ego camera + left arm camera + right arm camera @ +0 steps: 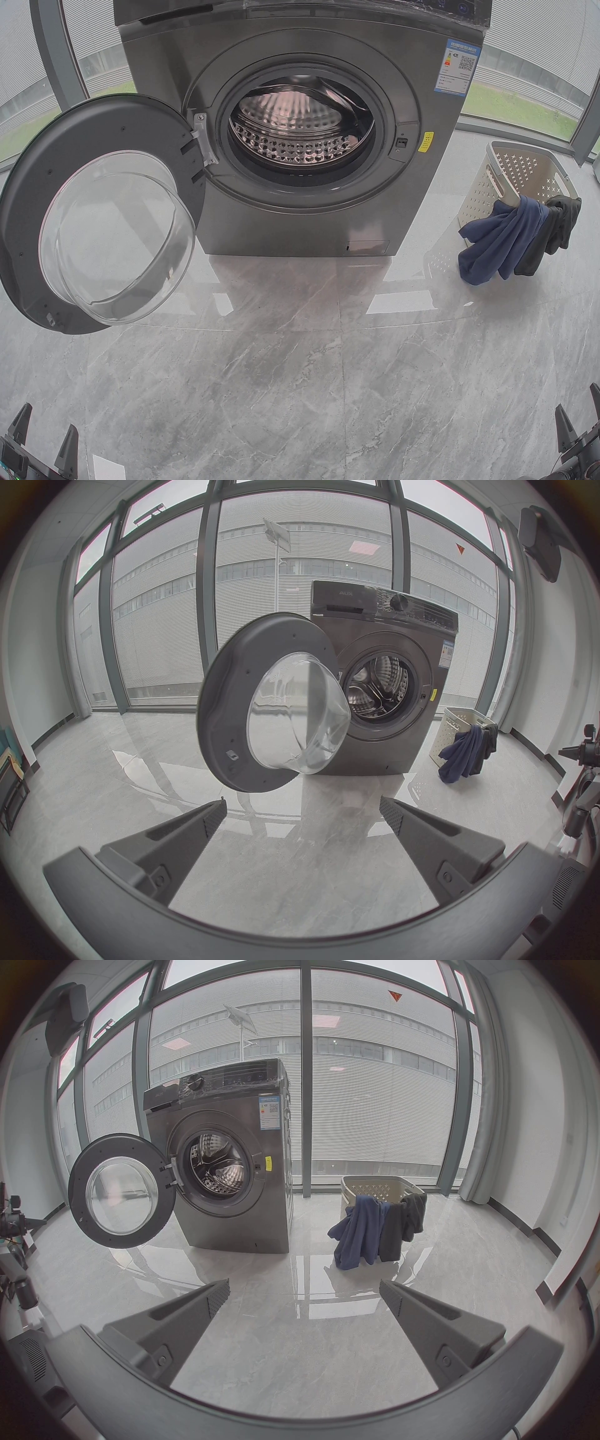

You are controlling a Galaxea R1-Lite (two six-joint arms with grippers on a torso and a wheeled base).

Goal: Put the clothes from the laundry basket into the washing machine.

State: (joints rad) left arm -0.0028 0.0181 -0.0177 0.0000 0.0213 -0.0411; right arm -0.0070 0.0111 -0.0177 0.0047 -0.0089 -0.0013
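Clothes (507,240) hung down over the basket (478,194) rim, right of the washer (281,225) and well ahead of the right gripper (578,407), the nearer arm. It and the left gripper (44,428) were both wide open and empty.

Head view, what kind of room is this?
Probably a laundry corner in a glass-walled building: grey front-loading washing machine, white perforated plastic laundry basket draped with blue and black clothes, tall windows behind.

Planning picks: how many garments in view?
2: blue garment and black garment, side by side over the rim of the laundry basket. More may be hidden inside.
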